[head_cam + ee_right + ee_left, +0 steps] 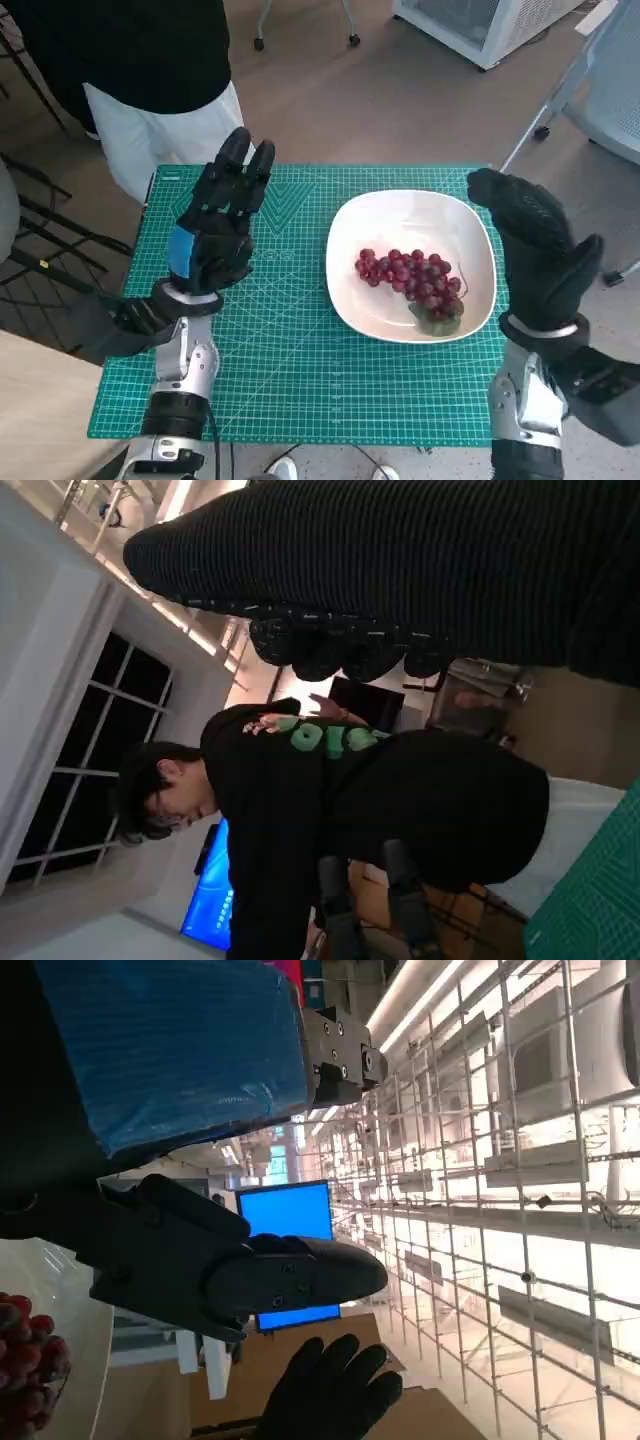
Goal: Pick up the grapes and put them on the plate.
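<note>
One bunch of red grapes [410, 276] with a green leaf, lying on one white plate [470, 226]. Plate sitting on one green mat [300, 370], toward its right side. Two hands up above the mat, holding nothing. Left hand [215, 228] over the left part, fingers straight and a bit apart, well away from the grapes. Right hand [540, 245] in its black glove just past the plate's right edge, fingers together and thumb apart. One person [330, 810] in a black top behind the mat. Brown floor [400, 110] around, with chair wheels.
</note>
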